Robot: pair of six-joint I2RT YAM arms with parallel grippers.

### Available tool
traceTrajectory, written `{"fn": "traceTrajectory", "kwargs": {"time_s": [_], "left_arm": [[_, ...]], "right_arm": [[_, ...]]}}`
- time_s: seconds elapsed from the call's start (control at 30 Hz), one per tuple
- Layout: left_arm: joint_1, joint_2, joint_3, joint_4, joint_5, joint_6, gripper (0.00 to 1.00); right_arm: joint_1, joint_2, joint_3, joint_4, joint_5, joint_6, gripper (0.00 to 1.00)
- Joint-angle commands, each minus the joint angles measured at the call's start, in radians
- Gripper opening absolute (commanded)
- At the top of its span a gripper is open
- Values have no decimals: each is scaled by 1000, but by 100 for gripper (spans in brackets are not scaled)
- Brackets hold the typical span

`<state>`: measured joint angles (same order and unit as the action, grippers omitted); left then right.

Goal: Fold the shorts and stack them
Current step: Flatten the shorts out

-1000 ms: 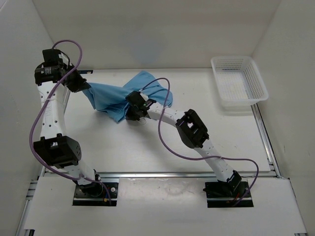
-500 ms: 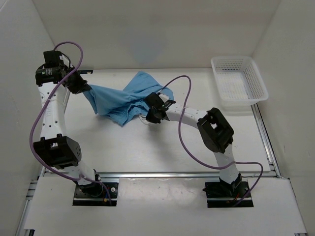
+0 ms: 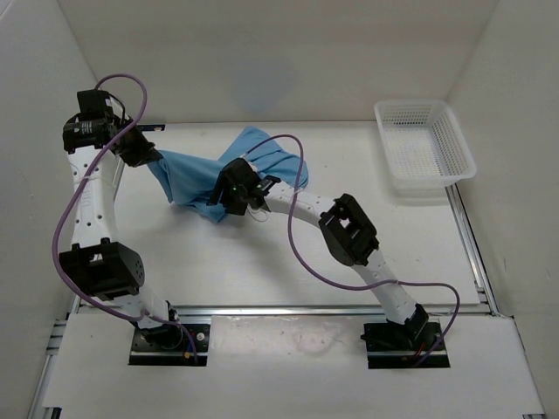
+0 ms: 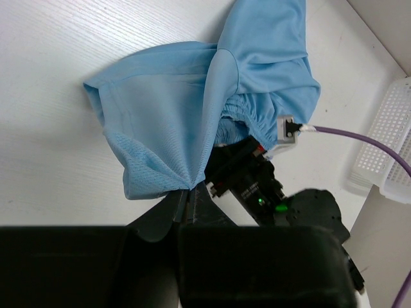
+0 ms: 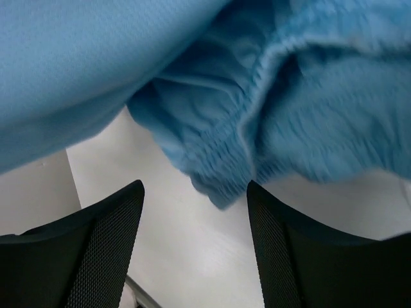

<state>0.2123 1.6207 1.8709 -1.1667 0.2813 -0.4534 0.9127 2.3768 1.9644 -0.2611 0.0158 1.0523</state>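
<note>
We see the sky-blue shorts (image 3: 196, 175) bunched at 11 o'clock on the white table (image 3: 218, 262), the thin smooth cloth showing a fine mesh weave near one hem. Our left gripper (image 4: 187, 192) pinches that hem corner tight, at the cloth's 9 o'clock. Our right gripper (image 5: 194, 192) holds nothing, its black textured fingers (image 5: 103, 250) spread before the puckered elastic waistband (image 5: 257, 83). A white lattice basket (image 3: 425, 144) sits at 2 o'clock.

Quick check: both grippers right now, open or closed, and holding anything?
The left gripper is closed, pinching an edge of the shorts.
The right gripper is open, gripping nothing.
</note>
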Motion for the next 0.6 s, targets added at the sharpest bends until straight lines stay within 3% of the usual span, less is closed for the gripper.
{"fn": "traceTrajectory", "kwargs": {"time_s": [0.0, 0.23, 0.3, 0.37, 0.4, 0.43, 0.57], "left_arm": [[2, -70, -3, 16, 12, 1, 11], [2, -70, -3, 7, 2, 1, 11], [2, -70, -3, 7, 2, 1, 11], [2, -70, -13, 7, 12, 1, 11], [2, -70, -13, 7, 12, 1, 11], [2, -70, -25, 7, 12, -8, 11], [2, -70, -49, 30, 24, -8, 11]], "right_arm": [[-8, 84, 143, -112, 34, 32, 69], [12, 165, 255, -256, 131, 32, 79], [12, 194, 318, -308, 147, 20, 62], [12, 203, 318, -348, 170, 2, 29], [12, 179, 256, -348, 170, 2, 5], [3, 164, 219, -336, 182, 2, 0], [-17, 32, -28, -256, 220, -44, 0]]}}
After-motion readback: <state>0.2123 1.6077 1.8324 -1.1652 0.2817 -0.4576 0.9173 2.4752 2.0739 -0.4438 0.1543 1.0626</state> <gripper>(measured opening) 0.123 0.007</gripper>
